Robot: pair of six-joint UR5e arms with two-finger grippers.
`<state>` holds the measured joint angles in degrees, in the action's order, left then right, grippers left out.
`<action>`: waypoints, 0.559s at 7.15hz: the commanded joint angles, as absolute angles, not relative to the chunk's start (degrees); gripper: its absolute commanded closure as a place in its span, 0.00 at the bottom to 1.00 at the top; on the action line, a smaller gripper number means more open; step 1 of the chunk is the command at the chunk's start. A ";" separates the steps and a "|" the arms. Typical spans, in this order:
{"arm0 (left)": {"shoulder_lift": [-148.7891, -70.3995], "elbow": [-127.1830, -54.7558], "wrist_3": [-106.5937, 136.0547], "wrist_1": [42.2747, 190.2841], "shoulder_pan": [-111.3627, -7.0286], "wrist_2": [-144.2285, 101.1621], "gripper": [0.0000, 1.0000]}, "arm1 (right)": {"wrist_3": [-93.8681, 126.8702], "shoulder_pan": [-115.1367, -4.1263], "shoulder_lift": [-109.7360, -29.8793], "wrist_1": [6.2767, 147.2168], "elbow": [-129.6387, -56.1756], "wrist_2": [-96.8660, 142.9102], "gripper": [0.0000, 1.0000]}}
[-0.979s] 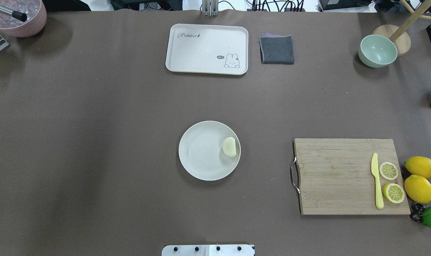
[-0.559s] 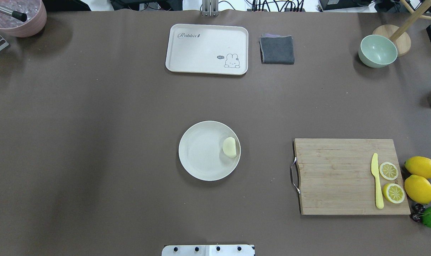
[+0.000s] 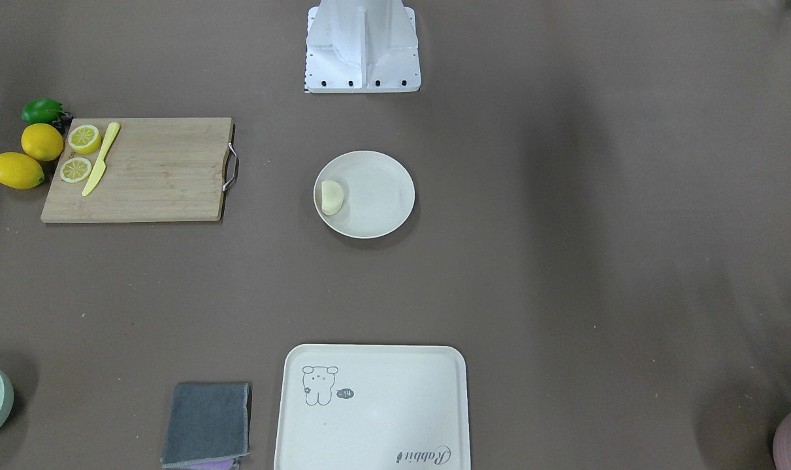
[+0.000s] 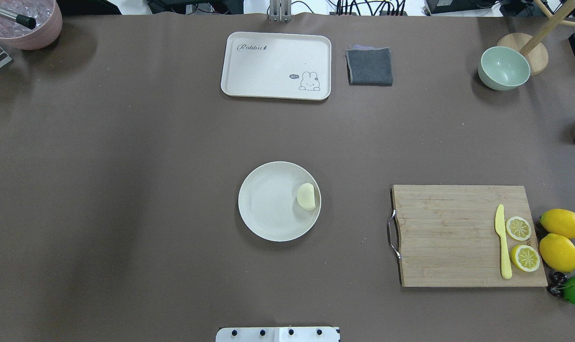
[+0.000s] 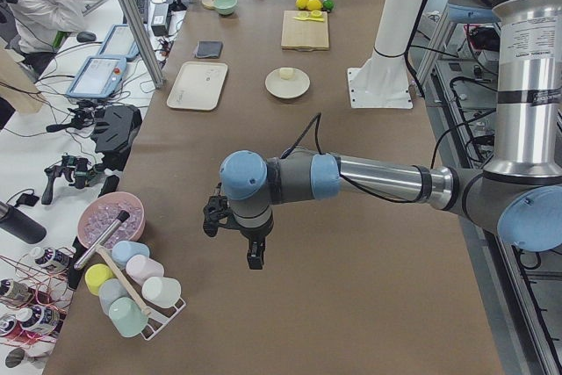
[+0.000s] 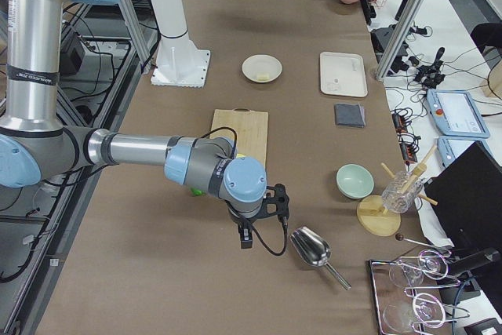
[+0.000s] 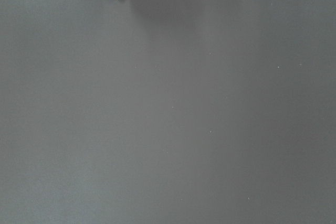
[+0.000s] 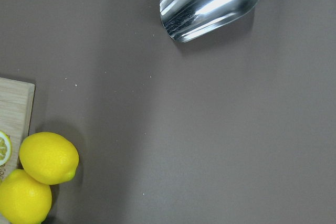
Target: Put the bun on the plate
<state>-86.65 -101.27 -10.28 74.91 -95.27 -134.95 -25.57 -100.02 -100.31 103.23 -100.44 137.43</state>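
Note:
The pale bun (image 4: 306,196) lies inside the round off-white plate (image 4: 268,213), against its right rim, in the overhead view; in the front-facing view the bun (image 3: 332,197) sits at the left side of the plate (image 3: 382,196). Neither gripper is near it. My left gripper (image 5: 254,256) hangs over bare table at the robot's far left end, and I cannot tell if it is open or shut. My right gripper (image 6: 245,238) hangs over the far right end beside a metal scoop (image 6: 312,247), and its state also cannot be told.
A cream tray (image 4: 276,65) and a grey cloth (image 4: 370,66) lie at the back. A cutting board (image 4: 448,236) with a yellow knife (image 4: 504,242), lemon slices and whole lemons (image 4: 559,240) is at the right. A green bowl (image 4: 504,68) stands far right, a pink bowl (image 4: 26,21) far left.

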 commanded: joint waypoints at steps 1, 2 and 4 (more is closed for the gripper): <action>-86.75 -101.25 -10.11 74.97 -95.27 -135.00 0.02 | -25.84 -100.11 -101.24 102.74 -100.02 137.37 0.00; -86.66 -101.16 -10.11 74.88 -95.27 -135.00 0.02 | -25.75 -100.02 -101.08 102.74 -99.85 137.46 0.00; -86.75 -99.94 -10.11 74.71 -95.27 -134.83 0.02 | -25.66 -100.02 -101.07 102.74 -100.11 137.81 0.00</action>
